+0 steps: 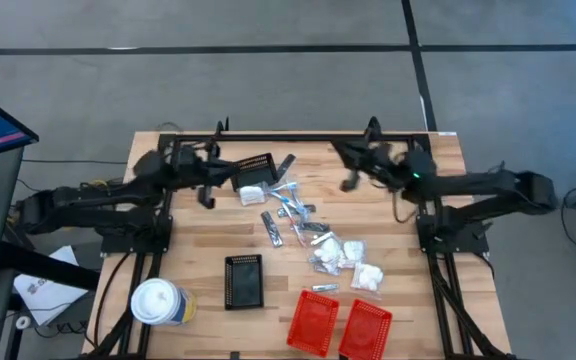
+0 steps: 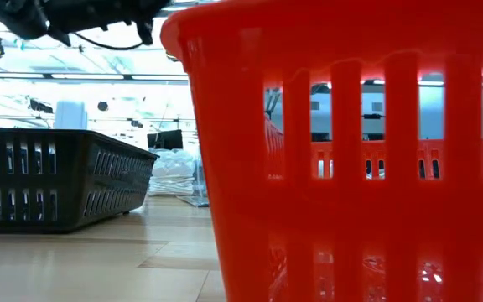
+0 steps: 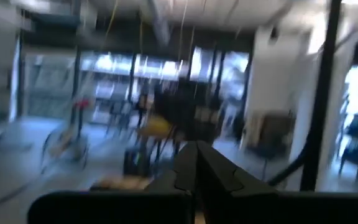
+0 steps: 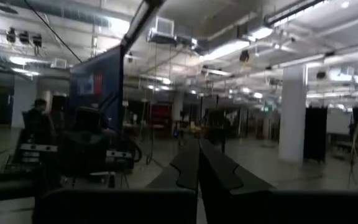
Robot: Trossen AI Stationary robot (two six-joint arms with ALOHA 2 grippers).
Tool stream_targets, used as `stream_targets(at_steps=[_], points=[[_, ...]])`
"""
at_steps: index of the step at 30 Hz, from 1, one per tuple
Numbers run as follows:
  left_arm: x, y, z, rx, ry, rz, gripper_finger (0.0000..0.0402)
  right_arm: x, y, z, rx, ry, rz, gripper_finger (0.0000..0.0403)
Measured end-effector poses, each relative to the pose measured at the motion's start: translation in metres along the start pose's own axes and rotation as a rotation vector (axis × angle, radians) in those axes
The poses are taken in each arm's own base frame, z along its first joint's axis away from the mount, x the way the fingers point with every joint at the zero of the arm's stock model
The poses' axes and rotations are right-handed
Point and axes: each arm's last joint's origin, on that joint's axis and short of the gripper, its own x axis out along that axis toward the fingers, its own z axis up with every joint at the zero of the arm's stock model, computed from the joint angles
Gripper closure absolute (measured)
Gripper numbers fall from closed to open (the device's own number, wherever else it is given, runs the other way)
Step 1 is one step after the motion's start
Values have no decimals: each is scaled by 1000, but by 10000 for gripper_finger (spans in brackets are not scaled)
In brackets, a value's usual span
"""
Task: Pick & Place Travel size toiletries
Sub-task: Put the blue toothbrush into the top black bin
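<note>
High view: the travel size toiletries lie scattered mid-table in a band running diagonally from the tipped black basket toward the 2 red baskets; single items are too small to read. The left gripper and right gripper hang pinched closed, empty, at the far edge.

Low view: a red basket hides most; packets barely show.

Wrist views: both fingers pressed together, room only.
</note>
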Motion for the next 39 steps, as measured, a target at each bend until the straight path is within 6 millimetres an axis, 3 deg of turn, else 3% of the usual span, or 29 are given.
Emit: stream_targets(at_steps=[3,5,8,11,23,29,39], points=[[5,6,-8,74,141,134,400,18,-5,-6,-14,171,-28,403],[4,13,-15,90,216,323,400,23,-8,-8,-11,298,-61,403],[-2,27,-20,149,324,621,400,23,-14,-9,24,449,-93,403],[-1,40,-23,131,410,718,400,22,-16,-10,55,510,-110,403],[57,76,-86,82,1048,835,400,17,-8,-8,55,540,-71,403],[58,73,-94,-56,1198,748,400,13,-7,-8,49,579,-64,403],[47,44,-103,-161,1357,616,400,12,-8,-3,52,561,-63,403]])
